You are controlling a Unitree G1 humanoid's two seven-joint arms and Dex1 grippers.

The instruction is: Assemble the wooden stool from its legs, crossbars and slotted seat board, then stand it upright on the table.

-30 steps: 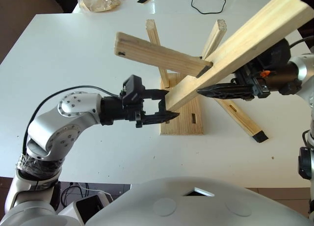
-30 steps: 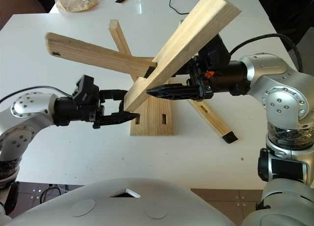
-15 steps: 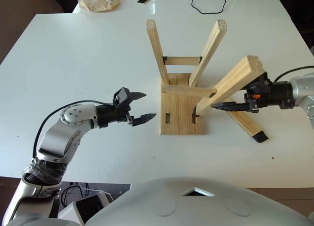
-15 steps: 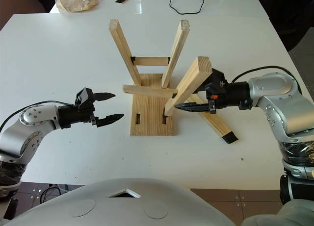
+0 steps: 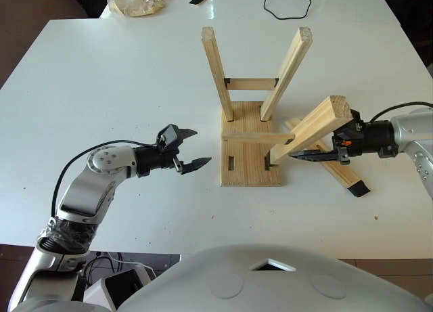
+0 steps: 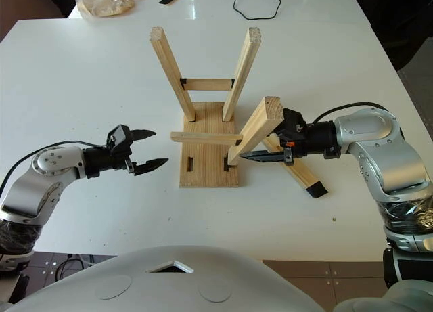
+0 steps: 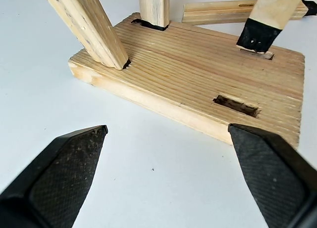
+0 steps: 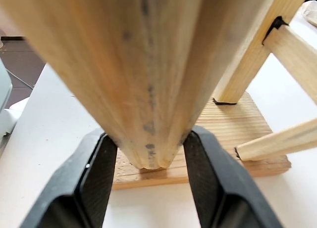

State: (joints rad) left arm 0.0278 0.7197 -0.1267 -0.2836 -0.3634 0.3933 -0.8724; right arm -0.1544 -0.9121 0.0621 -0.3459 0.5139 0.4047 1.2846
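Seat board [image 5: 249,171] flat; two legs [image 5: 216,72] slotted upright; third leg [image 5: 311,126] tilted at slot; fourth leg [image 5: 344,174] alongside.

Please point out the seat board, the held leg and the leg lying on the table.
seat board [image 5: 249,160], left eye view, bare top between the slots.
held leg [image 5: 311,127], left eye view, middle of its length.
lying leg [image 5: 346,178], left eye view, near its black tip.

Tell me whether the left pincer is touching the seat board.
Apart. In the left wrist view, bare table lies between the seat board and the open left pincer.
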